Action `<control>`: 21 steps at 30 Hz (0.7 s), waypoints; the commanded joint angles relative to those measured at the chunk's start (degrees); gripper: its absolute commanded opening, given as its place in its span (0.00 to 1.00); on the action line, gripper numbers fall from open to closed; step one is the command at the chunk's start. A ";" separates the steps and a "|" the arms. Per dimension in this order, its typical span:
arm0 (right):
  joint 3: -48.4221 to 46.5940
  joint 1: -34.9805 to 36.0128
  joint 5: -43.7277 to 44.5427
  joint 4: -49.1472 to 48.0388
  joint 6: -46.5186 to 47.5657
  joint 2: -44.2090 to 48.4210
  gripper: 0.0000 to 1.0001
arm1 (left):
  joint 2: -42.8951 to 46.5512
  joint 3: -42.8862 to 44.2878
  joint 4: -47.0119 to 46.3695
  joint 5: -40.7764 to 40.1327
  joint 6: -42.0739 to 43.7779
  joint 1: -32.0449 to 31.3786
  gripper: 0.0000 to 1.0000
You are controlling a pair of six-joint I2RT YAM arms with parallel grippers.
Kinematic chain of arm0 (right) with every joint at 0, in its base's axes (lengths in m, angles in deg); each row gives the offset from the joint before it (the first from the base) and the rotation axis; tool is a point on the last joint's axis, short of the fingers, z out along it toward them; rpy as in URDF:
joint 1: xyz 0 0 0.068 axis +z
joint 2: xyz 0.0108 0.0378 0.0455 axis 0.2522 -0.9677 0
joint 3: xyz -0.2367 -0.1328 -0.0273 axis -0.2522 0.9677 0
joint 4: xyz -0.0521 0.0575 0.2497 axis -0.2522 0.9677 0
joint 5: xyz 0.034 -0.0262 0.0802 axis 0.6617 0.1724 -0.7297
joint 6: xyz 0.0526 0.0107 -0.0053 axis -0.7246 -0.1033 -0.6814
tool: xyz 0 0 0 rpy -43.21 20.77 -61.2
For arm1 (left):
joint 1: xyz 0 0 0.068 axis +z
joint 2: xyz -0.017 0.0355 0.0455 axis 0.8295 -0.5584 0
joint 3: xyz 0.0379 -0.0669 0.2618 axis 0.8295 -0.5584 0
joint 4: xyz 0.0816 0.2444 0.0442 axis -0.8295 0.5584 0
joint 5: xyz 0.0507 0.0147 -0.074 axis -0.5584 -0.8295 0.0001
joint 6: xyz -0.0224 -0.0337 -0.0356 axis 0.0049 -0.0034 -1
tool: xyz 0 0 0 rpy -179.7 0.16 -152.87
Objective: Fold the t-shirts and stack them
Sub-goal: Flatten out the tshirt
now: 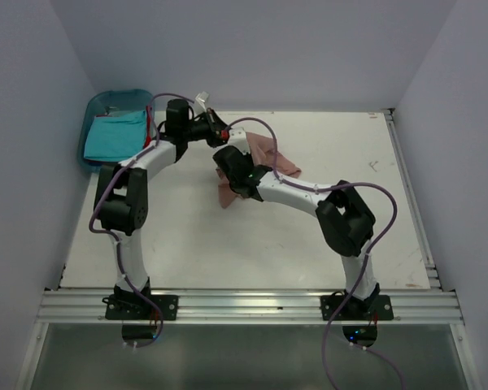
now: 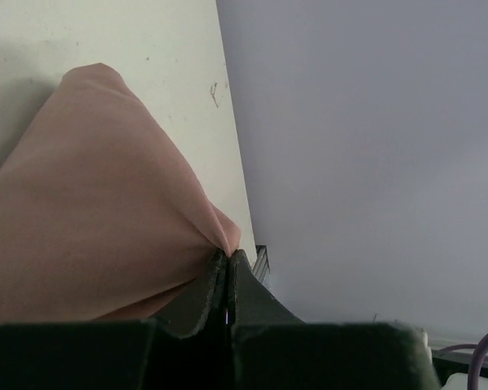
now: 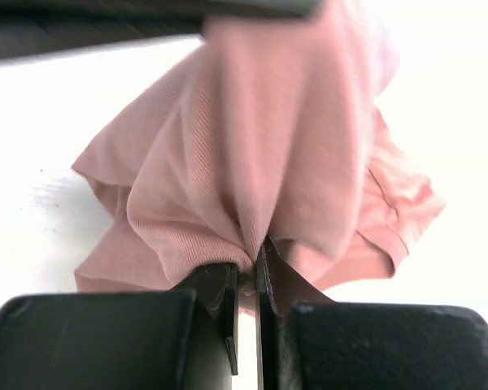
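The dusty pink t-shirt (image 1: 264, 156) hangs bunched between both grippers above the middle of the table. My left gripper (image 1: 218, 128) is shut on one edge of it; in the left wrist view the cloth (image 2: 98, 203) runs into the closed jaws (image 2: 228, 256). My right gripper (image 1: 230, 166) is shut on another fold; the right wrist view shows pink cloth (image 3: 260, 154) pinched at the fingertips (image 3: 254, 248). The turquoise t-shirt (image 1: 114, 136) lies folded in the blue bin. A bit of red (image 1: 149, 130) shows at the bin's right side. The pink shirt's print is hidden.
The blue plastic bin (image 1: 98, 106) stands at the table's far left corner. The white table (image 1: 228, 244) has a raised rail along its right edge (image 1: 411, 195). Grey walls close in on three sides.
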 commanded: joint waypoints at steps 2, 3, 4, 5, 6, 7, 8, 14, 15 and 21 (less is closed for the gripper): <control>5.09 -0.06 0.04 -0.51 -2.02 10.28 0.00 | -0.72 6.65 -2.33 1.16 0.83 1.70 0.00; 7.45 -0.15 -1.44 -0.78 -2.19 11.95 0.00 | -1.34 7.44 -2.41 1.07 1.10 2.05 0.00; 8.69 -0.06 -2.15 -1.04 -2.10 15.62 0.00 | -2.13 8.05 -2.15 0.72 1.54 2.22 0.00; 9.92 0.03 -2.77 -1.48 -1.93 17.31 0.00 | -3.79 8.84 -0.58 0.02 2.76 2.31 0.00; 11.85 -0.06 -3.38 -1.57 -1.75 19.24 0.00 | -4.77 10.33 -0.13 -0.16 3.12 2.75 0.00; 12.39 -0.06 -3.65 -1.48 -1.58 20.74 0.00 | -5.82 10.95 -0.04 -0.16 3.30 2.84 0.00; 12.92 -0.06 -3.65 -0.79 -1.40 23.54 0.00 | -7.92 11.57 0.49 -0.07 3.39 2.93 0.00; 10.64 -0.06 -2.52 5.27 -0.08 28.30 0.00 | -11.98 9.91 -0.57 -0.77 4.34 3.19 0.26; 9.68 -0.06 -1.99 5.72 0.35 28.74 0.00 | -11.98 8.69 0.13 -1.21 5.31 3.19 0.36; 5.90 -0.15 3.02 6.60 3.95 29.11 0.00 | -7.25 -1.13 6.03 -5.43 15.07 3.02 1.00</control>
